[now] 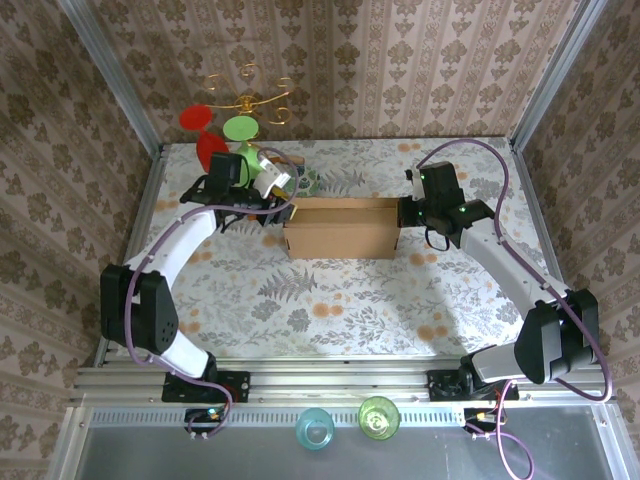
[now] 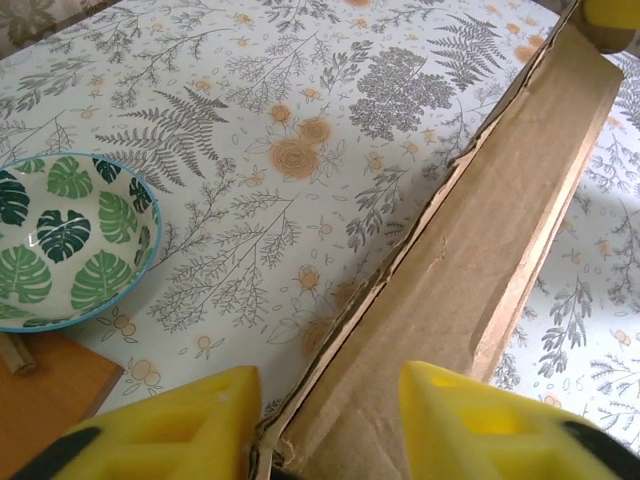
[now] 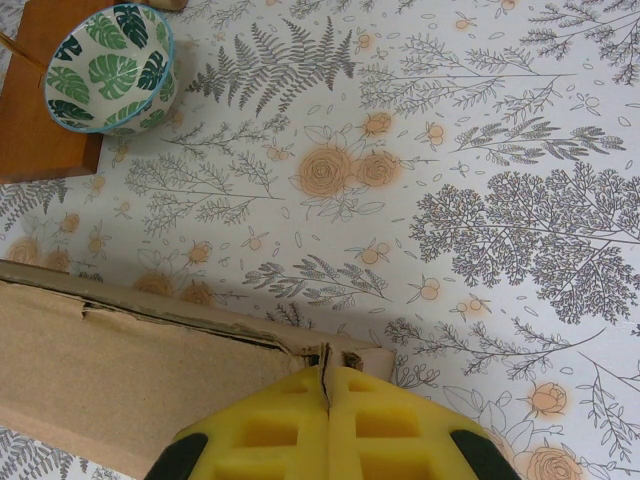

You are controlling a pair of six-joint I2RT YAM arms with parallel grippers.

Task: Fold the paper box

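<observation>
We saw the paper box (image 1: 340, 235) held up above the flowered surface (image 1: 300, 300) between the two tools, one tool at each of its short ends. The left tool (image 2: 330, 420) had its yellow fingers (image 2: 190, 425) standing apart, one on either side of the box's end. The cardboard ran away from that tool in a long raised wall with a ragged, creased edge. Whether those fingers pressed on the cardboard or only straddled it, we could not tell. The right tool (image 3: 327, 385) had its two yellow pads (image 3: 270, 430) pressed together at the box's corner, with a thin sliver of cardboard edge showing in the seam between them. The box's brown side stretched off to the left of that tool. A bowl (image 2: 65, 240) painted with green leaves sat well ahead and to the left of the left tool, apart from the box. A reddish wooden board (image 2: 50, 395) lay just beside the bowl, near the left finger.
</observation>
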